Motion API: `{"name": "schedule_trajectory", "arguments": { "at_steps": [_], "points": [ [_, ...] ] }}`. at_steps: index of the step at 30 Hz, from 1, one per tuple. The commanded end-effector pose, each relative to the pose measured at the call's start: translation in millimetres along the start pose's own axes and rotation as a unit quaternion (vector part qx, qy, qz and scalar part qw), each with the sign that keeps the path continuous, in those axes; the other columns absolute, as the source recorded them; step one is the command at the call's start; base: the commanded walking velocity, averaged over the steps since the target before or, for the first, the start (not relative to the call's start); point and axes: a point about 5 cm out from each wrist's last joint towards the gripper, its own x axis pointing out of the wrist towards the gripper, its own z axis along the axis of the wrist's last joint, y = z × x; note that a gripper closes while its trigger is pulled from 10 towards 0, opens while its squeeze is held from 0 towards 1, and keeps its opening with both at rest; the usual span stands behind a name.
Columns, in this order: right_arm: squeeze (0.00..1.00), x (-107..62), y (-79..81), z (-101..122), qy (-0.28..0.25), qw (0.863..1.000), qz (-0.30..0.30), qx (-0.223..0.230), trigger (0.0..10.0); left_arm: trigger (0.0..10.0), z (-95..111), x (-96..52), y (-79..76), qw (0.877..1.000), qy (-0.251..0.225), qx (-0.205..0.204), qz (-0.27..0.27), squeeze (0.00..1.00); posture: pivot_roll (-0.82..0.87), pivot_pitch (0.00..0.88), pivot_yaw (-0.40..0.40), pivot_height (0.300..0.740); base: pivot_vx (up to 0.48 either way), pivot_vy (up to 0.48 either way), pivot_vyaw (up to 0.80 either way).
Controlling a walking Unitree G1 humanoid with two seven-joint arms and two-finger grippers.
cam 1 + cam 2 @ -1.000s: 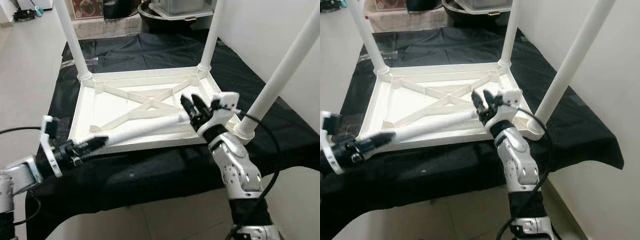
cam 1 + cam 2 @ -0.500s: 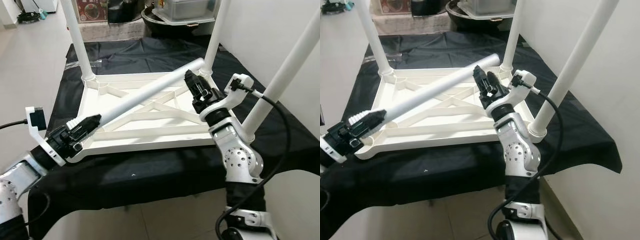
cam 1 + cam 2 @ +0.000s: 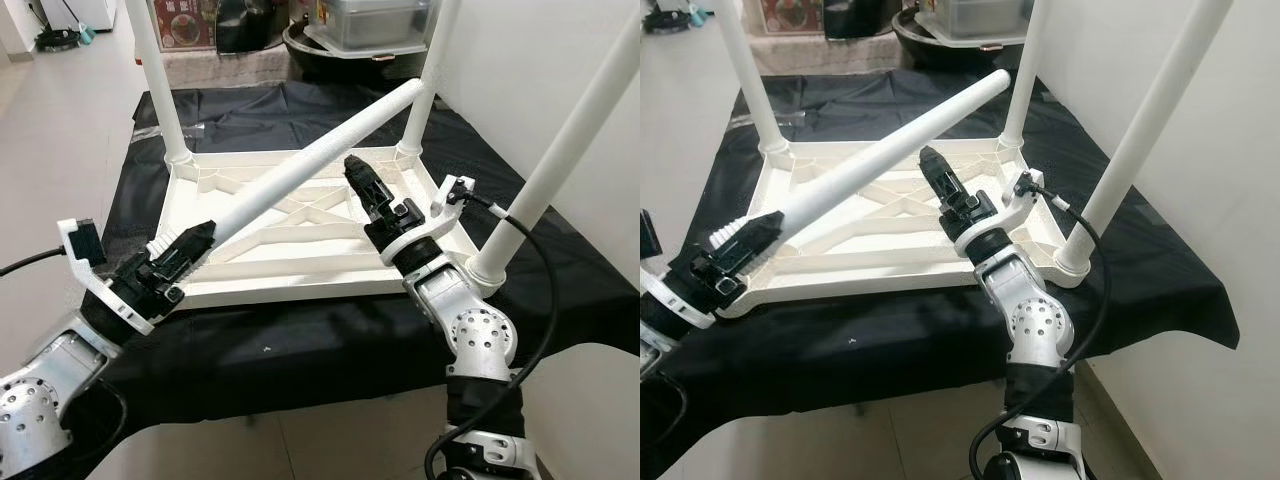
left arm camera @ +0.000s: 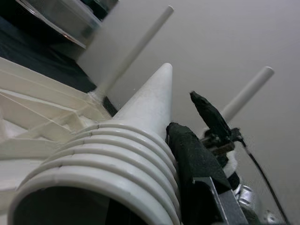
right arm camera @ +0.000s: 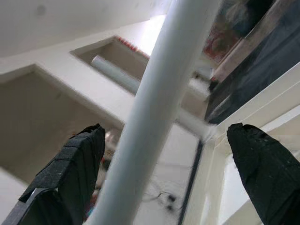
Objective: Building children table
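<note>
A white children's table top (image 3: 300, 262) lies upside down on a black-clothed table. Three white legs stand in its corners: back left (image 3: 155, 80), back right (image 3: 436, 70) and front right (image 3: 565, 150). My left gripper (image 3: 185, 250) is shut on the ribbed, threaded end (image 4: 103, 173) of a loose fourth leg (image 3: 320, 150), near the table top's front left corner. One black finger (image 4: 187, 150) presses against the ribs. The leg slants up toward the back right. My right gripper (image 3: 352, 163) is open just short of the leg's middle, its fingers (image 5: 70, 164) wide apart and clear of it.
The black cloth (image 3: 300, 340) hangs over the table's front edge. A white wall (image 3: 540, 50) runs close along the right. A dark bowl and a clear container (image 3: 360, 25) stand behind the table. Bare floor (image 3: 60, 130) lies to the left.
The loose leg has risen from being held nearly level above the table top to a steep slant. My right gripper has moved from its far end to just short of its middle, and my left gripper has tilted up.
</note>
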Motion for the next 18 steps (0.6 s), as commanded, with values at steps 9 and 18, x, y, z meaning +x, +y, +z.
{"name": "schedule_trajectory", "arguments": {
  "at_steps": [9, 18],
  "points": [
    [0.00, 0.4, 9.1, -27.3, 0.038, 0.997, 0.029, 0.057, 10.0, 10.0, -15.6, 15.6, -14.5, 0.999, 0.006, -0.018, -0.030, 0.00, 0.09, 0.092, -0.084, 0.740, 0.000, 0.000, 0.00],
    [0.00, 0.1, 9.3, -35.3, 0.061, 0.996, 0.032, 0.051, 10.0, 10.0, -33.1, 33.8, -24.0, 0.997, 0.018, -0.049, -0.056, 0.00, 0.08, 0.095, -0.075, 0.740, 0.000, 0.000, 0.00]
  ]
}}
